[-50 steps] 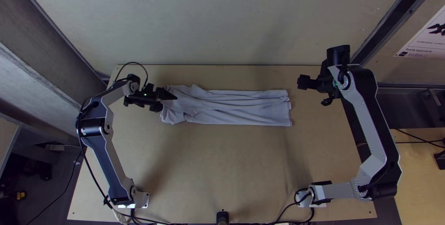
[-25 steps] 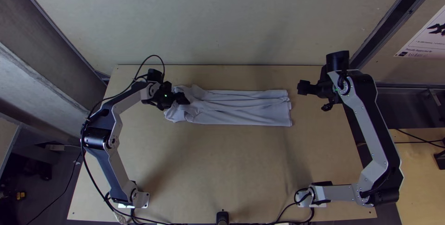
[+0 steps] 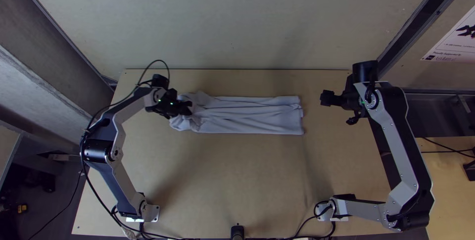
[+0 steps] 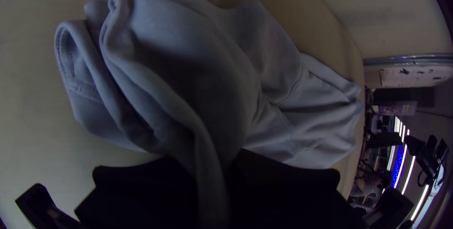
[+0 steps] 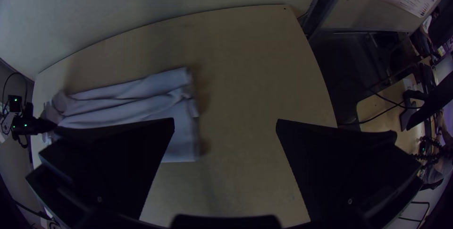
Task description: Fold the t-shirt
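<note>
Shirt: long creased strip on the surface
Left hand: pinching a fold at the rumpled left end
Right hand: wide, beyond the other end

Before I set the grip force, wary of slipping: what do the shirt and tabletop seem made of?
Shirt: soft matte fabric, probably cotton knit, from its loose folds and stitched edge. Tabletop: low-sheen, likely wood, given its flat, pale tan face.

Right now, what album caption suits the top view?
The left arm's fingers pinch one bunched end of a pale shirt on a wooden table.
</note>
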You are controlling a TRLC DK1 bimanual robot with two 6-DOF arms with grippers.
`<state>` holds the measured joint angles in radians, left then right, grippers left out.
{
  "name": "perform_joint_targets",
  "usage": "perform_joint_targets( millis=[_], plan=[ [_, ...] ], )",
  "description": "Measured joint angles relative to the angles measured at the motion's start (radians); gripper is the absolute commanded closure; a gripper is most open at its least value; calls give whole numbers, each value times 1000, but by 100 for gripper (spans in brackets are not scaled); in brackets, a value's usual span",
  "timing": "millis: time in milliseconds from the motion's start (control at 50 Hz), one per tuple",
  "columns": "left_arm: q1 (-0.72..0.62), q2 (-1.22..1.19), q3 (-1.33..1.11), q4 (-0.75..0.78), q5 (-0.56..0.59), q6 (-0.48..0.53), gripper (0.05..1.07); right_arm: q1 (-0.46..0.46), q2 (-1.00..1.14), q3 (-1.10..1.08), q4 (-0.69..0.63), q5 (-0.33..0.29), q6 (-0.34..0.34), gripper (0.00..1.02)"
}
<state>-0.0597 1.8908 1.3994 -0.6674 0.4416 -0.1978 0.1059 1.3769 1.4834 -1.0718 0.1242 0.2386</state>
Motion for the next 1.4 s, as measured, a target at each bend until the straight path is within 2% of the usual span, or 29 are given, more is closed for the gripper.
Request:
perform_joint_targets(
  millis=[200, 360, 480, 680, 820, 1080, 1400],
  plan=[
    [123, -7, 67, -103, -103, 148, 104, -17, -38, -55, 73, 0, 4, 3],
    [194, -20, 94, -125, -254, 288, 104, -16, -85, -129, 169, 0, 23, 3],
    [231, -39, 110, -131, -386, 399, 104, -15, -97, -162, 182, 0, 41, 3],
    [248, -98, 132, -132, -558, 550, 104, -14, -103, -190, 196, 0, 53, 3],
    [183, -183, 133, -139, -698, 616, 105, -14, -122, -196, 197, 0, 57, 3],
    [-19, -287, 134, -213, -856, 643, 105, -16, -145, -219, 200, 0, 57, 3],
    [-247, -278, 148, -312, -960, 549, 105, -33, -176, -238, 201, 0, 56, 3]
  ],
)
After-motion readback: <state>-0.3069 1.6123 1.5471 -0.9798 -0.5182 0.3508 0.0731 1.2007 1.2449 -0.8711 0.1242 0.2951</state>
